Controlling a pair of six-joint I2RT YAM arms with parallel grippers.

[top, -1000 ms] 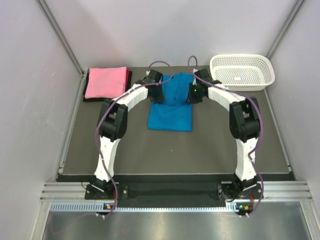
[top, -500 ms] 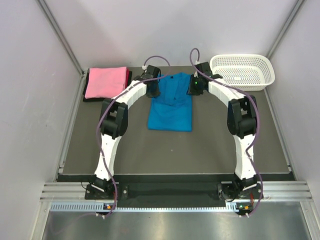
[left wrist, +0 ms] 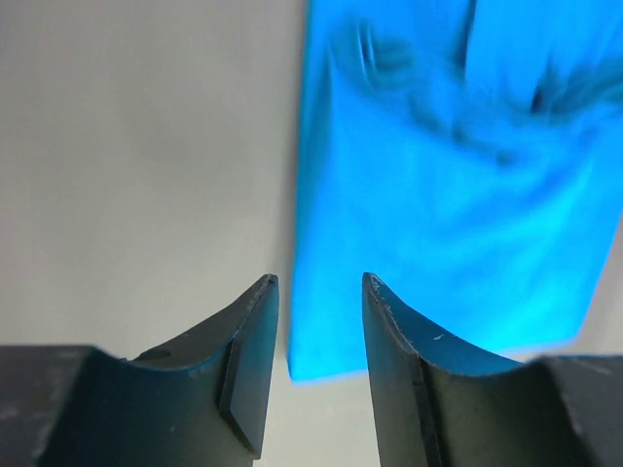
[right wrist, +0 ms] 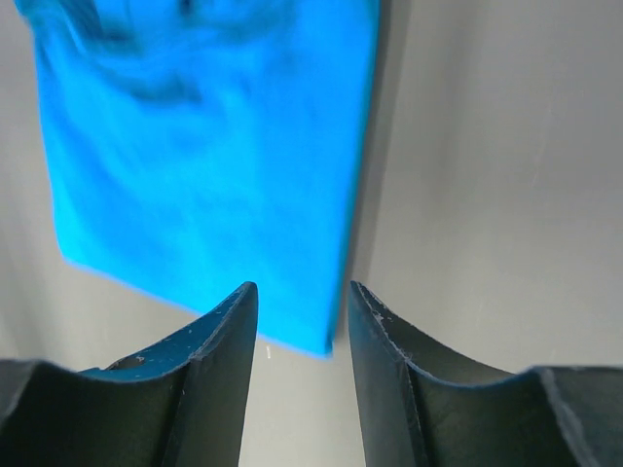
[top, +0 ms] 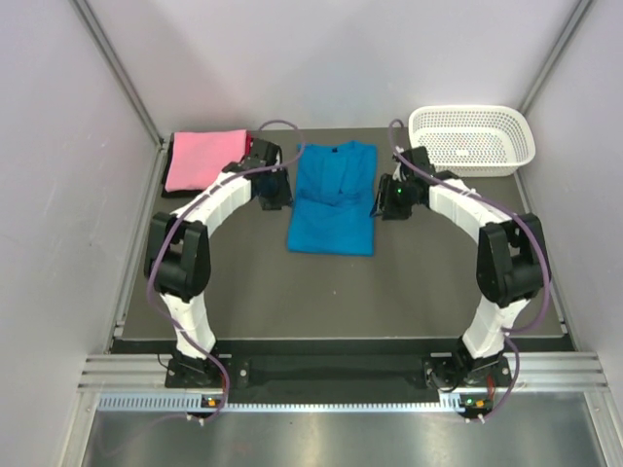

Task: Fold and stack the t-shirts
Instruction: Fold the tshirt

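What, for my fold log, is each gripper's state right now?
Left gripper: open, holding nothing, beside the blue shirt.
Right gripper: open, holding nothing.

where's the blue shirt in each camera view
Top view: blue shirt lies at the middle back of the table.
Left wrist: blue shirt fills the upper right.
Right wrist: blue shirt fills the upper left.
Shared landmark: the shirt's straight side edge against bare table.
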